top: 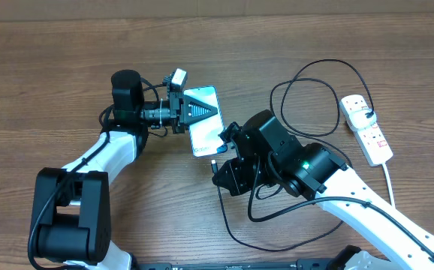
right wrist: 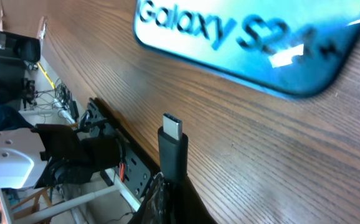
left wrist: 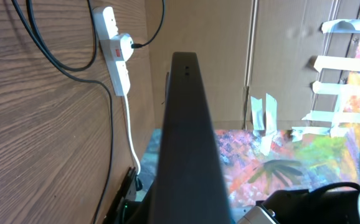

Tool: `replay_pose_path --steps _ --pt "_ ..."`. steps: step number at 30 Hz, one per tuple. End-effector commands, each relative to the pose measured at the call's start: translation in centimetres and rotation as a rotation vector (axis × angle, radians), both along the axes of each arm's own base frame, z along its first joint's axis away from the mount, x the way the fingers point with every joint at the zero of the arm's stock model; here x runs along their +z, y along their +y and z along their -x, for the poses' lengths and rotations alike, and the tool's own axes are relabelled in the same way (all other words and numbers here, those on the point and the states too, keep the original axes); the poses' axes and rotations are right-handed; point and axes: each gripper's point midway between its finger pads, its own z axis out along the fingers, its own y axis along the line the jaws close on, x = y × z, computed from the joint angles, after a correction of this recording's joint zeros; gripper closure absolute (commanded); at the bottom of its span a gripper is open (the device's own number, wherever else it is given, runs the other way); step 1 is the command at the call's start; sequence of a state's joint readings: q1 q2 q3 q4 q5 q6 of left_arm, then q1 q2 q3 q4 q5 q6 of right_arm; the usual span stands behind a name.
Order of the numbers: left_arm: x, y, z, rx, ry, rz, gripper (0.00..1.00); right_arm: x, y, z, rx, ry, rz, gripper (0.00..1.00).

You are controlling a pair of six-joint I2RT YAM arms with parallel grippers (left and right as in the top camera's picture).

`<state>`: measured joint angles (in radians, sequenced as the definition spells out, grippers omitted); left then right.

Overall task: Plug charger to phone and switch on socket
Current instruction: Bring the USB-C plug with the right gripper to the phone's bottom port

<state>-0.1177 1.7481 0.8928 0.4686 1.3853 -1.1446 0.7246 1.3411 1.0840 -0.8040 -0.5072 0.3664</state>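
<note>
The phone [top: 206,136] is held above the wooden table, screen up. My left gripper [top: 202,111] is shut across its upper half. In the left wrist view a dark slim edge [left wrist: 186,124], apparently the phone, fills the middle. My right gripper [top: 218,168] is shut on the black connector tip of the charger [right wrist: 172,146] and holds it just off the phone's lower end [right wrist: 248,43], where "Galaxy S24" shows; the two are apart. The charger's cable [top: 307,75] loops to a white plug in the socket [top: 369,131], which also shows in the left wrist view [left wrist: 116,53].
The black cable also trails under my right arm toward the table's front edge [top: 236,229]. The socket's white cord [top: 388,180] runs along the right side. A cardboard wall [left wrist: 279,56] stands behind the table.
</note>
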Motion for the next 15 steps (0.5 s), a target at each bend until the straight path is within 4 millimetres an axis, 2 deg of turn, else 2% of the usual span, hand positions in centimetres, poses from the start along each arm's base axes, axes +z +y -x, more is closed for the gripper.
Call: replay_pose_path --steps 1,9,15 --pt "1.2 -0.3 -0.6 0.002 -0.065 0.000 0.96 -0.3 -0.3 -0.6 -0.044 -0.008 0.028 0.96" --pt "1.3 -0.4 -0.4 -0.008 -0.022 0.007 0.96 -2.3 0.1 -0.9 -0.039 0.042 0.060 0.96" --pt "1.3 -0.4 -0.4 -0.013 -0.080 0.005 0.96 -2.2 0.3 -1.0 -0.039 0.042 0.059 0.96"
